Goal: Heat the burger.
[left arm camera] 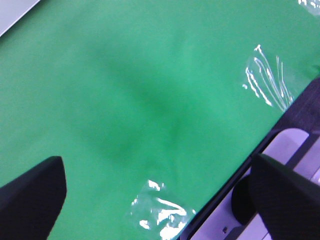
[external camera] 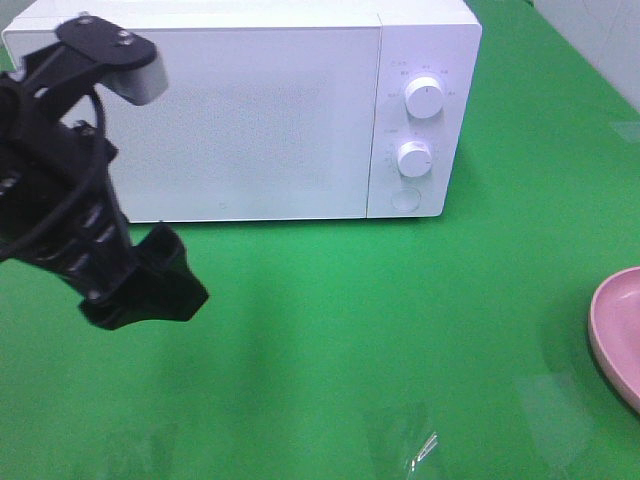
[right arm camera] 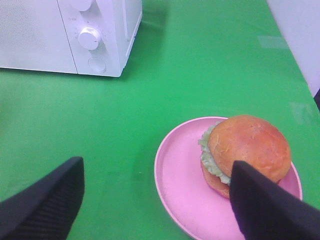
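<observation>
- The right gripper hangs with jaws apart and empty, just above and short of the burger.
- The burger sits upright on the pink plate, at the table's right edge; being round, it has no long axis.
- The left gripper, also spread wide and empty, hovers over bare green cloth, well apart from the burger.
- The microwave stands at the back, door closed, which likely blocks loading.

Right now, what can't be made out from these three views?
- Burger: out of the high view's frame; in the right wrist view a tool finger covers its near side.
- Pink plate: cut by the high view's right edge.
- Microwave interior: door shut.
- Dial markings: too small.
</observation>
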